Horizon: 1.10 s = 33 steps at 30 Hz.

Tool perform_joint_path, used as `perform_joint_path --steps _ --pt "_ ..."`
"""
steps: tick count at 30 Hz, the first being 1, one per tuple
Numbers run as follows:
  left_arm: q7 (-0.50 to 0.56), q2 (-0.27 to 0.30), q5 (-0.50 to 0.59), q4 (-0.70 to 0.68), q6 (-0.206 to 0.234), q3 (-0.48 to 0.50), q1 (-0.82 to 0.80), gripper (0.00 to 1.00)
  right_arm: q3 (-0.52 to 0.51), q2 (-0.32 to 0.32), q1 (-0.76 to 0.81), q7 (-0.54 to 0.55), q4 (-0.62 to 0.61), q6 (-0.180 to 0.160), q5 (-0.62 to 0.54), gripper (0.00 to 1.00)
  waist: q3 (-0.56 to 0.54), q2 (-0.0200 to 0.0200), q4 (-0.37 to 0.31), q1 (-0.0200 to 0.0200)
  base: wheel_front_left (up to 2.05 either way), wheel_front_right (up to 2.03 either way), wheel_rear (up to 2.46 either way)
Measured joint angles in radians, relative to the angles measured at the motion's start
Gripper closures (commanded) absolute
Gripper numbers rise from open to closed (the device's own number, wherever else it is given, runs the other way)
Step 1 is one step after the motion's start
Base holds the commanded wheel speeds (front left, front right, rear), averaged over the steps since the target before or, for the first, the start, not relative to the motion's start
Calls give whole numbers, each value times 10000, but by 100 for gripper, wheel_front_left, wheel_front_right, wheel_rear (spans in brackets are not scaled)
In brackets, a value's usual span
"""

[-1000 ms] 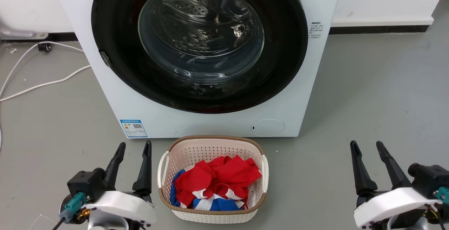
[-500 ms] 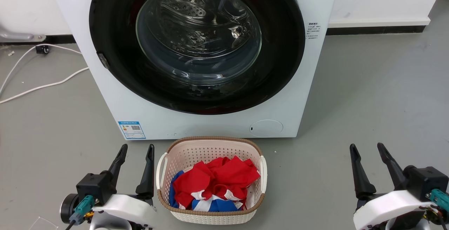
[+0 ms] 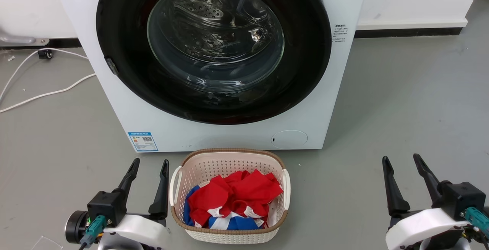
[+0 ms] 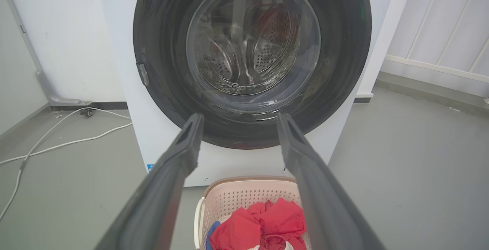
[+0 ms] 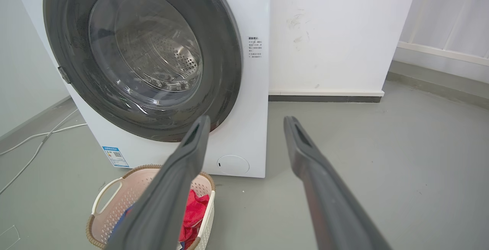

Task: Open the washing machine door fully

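The white washing machine (image 3: 229,135) stands ahead of me on the grey floor. Its washing machine door (image 3: 305,66), a glossy black ring around a clear glass bowl, lies flat against the front, with a small latch tab at its left rim. The same door (image 4: 164,70) faces the left wrist view, and the door (image 5: 225,63) sits at the upper left of the right wrist view. My left gripper (image 3: 150,163) is open well above the floor at the lower left, well short of the machine. My right gripper (image 3: 401,158) is open at the lower right. Both hold nothing.
A pale laundry basket (image 3: 229,156) with red and blue clothes sits on the floor just before the machine, between my grippers. White cables (image 3: 46,93) trail over the floor at the left. A white wall (image 5: 336,32) runs to the machine's right.
The head view has drifted a little, so the camera moved. Both grippers have shifted slightly in the picture and stay open. The door has not moved.
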Motion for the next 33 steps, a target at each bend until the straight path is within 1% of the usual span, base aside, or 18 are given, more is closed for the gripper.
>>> perform_joint_path --steps 14,16,17,18,19,23,25,26,28,31,33 --pt "-230 -17 470 234 -94 48 -78 0 -40 0 -1 -286 138 15 -506 0 -23 0 -69 0 0 0 0" --pt "-247 -31 464 274 -94 69 -80 0 -65 2 -1 -318 211 15 -380 0 -25 0 -71 0 0 0 0" --pt "-255 -35 431 288 -96 81 -81 0 -86 2 -1 -324 259 15 -267 51 -26 0 -72 0 0 0 0" --pt "-255 -27 433 314 -96 84 -85 0 -96 2 -1 -334 288 15 -219 93 -27 0 -73 0 0 0 0" --pt "-255 -33 405 349 -96 104 -89 0 -104 4 -2 -334 322 15 -105 100 -30 0 -74 0 0 0 0" --pt "-255 -29 349 408 -98 146 -114 0 -119 4 -17 -337 468 15 180 100 -33 0 -75 0 0 0 0" --pt "-255 -33 336 433 -96 157 -138 0 -167 8 -36 -366 581 15 644 100 -40 0 -77 0 0 0 0" --pt "-255 -36 334 447 -96 163 -139 0 -217 8 -50 -399 665 15 1185 100 -44 0 -76 -1 0 0 0" --pt "-255 -42 334 456 -94 161 -139 0 -374 12 -129 -497 965 13 2813 100 -50 0 -75 0 0 0 0" --pt "-255 -61 311 466 -88 169 -144 0 -456 10 -332 -602 1473 13 4936 100 -58 0 -55 0 0 0 0" --pt "-255 -105 224 453 -88 213 -149 0 -596 19 -573 -727 1791 13 5967 100 -55 0 -34 0 0 0 0"
